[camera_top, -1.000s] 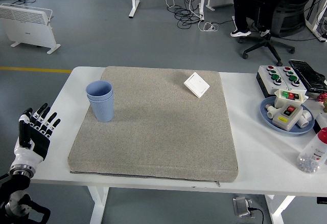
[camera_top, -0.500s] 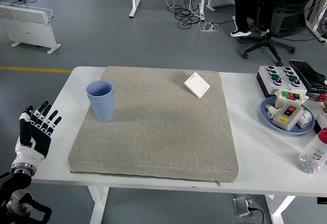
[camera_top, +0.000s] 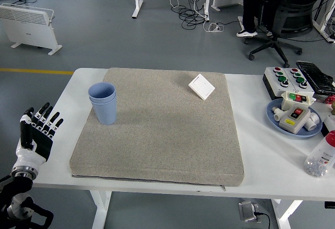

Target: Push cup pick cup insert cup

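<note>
Two blue cups (camera_top: 103, 103) stand nested, one inside the other, upright on the left part of the grey mat (camera_top: 157, 135). My left hand (camera_top: 35, 133) hovers at the table's left edge, well left and a little nearer than the cups, fingers spread and holding nothing. My right arm is out of the picture.
A white square switch plate (camera_top: 201, 86) lies at the mat's far right. Right of the mat are a button box (camera_top: 286, 78), a blue plate (camera_top: 276, 119) with switch parts, a black device (camera_top: 315, 76) and a clear bottle (camera_top: 321, 158). A seated person (camera_top: 261, 4) is beyond the table.
My left hand has held almost still; the cups have not moved.
</note>
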